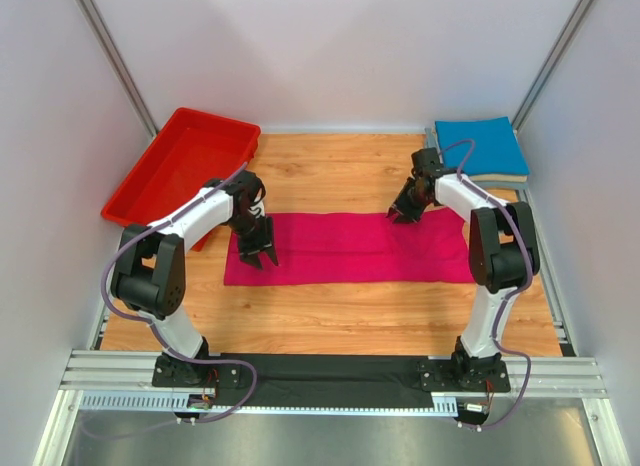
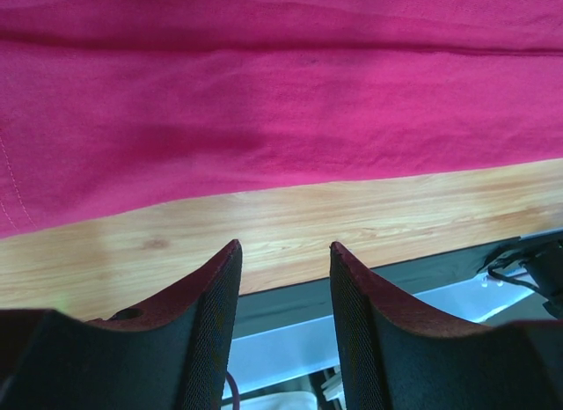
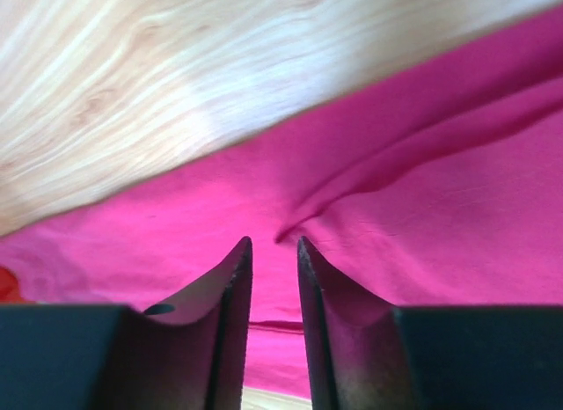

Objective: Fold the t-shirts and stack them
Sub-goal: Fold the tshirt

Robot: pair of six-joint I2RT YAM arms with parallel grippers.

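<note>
The magenta-pink t-shirt (image 1: 350, 248) lies on the wooden table as a long flat band, folded lengthwise. It fills the top of the left wrist view (image 2: 281, 120) and most of the right wrist view (image 3: 422, 208). My left gripper (image 1: 257, 254) is open and empty above the shirt's left end; its tips (image 2: 283, 245) hang over bare wood by the shirt's near edge. My right gripper (image 1: 398, 215) is open with a narrow gap and empty, above the shirt's far edge (image 3: 274, 240) beside a crease. A folded blue t-shirt (image 1: 480, 147) rests on a beige one (image 1: 500, 178) at the back right.
A red plastic bin (image 1: 185, 166) stands at the back left, close behind my left arm. White walls enclose the table on three sides. A black strip and metal rail (image 1: 330, 371) run along the near edge.
</note>
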